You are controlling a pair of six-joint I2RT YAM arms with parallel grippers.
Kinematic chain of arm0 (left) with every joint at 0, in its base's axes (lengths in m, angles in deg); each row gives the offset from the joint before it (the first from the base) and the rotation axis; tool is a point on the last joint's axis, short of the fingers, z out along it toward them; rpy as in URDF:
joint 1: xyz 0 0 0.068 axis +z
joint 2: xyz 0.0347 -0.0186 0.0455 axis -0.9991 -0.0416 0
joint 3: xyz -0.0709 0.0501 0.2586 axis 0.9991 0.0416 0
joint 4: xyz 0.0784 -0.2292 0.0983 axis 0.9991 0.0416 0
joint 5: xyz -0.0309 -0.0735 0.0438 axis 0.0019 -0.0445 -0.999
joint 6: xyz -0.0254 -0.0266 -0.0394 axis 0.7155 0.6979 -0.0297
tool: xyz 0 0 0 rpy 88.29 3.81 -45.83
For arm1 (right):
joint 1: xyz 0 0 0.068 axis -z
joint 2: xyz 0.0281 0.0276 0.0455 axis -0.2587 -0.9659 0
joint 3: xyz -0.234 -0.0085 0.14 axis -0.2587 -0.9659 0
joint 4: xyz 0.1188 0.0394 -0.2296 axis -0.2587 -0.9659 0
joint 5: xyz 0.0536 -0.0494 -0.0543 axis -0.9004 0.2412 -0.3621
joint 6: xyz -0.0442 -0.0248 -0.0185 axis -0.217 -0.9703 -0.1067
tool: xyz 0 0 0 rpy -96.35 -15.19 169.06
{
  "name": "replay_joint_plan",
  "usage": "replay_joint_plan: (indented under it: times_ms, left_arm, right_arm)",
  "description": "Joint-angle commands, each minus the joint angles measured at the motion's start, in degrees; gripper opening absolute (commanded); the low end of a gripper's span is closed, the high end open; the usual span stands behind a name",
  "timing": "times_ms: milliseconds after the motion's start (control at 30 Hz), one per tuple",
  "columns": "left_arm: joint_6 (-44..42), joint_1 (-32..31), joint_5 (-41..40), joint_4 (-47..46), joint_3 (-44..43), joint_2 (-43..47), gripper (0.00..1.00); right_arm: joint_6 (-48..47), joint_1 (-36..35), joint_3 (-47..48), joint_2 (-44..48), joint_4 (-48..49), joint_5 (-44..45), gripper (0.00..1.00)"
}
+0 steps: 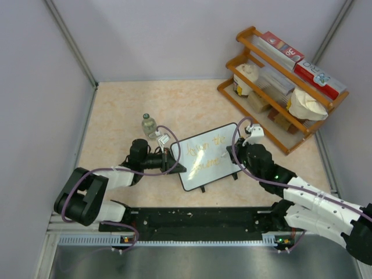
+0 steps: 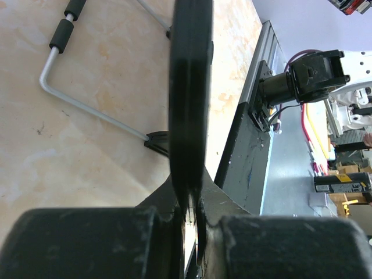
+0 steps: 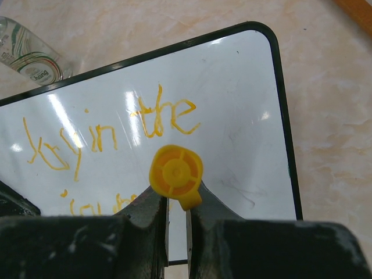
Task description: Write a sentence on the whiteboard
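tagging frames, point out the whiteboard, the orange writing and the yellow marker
small white board with thin black frame [image 3: 232, 75]: right wrist view, bare glossy face
orange handwritten sentence [image 3: 158, 119]: right wrist view, the word the
yellow plastic marker [image 3: 176, 171]: right wrist view, round end cap

clear bottle [image 1: 149, 124] — upright, left of centre | wooden rack [image 1: 249, 33] — back right, stocked

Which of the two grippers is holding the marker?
The right gripper, shut on the yellow marker over the whiteboard; the left gripper instead clamps the whiteboard's edge.
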Motion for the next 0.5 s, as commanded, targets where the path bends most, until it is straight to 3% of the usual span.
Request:
replay_joint_plan:
  times_ms: [0,467]
  left_arm:
    - [-1.7,-0.5,1.7,1.1,0.9,-0.5,0.00]
    - [-1.7,-0.5,1.7,1.2,1.0,-0.3,0.00]
  right_arm:
    - [0.4,0.9,0.8,-1.7,1.0,0.1,0.00]
    - [1.6,1.4,-1.3,-0.8,-3.1,-0.9,0.00]
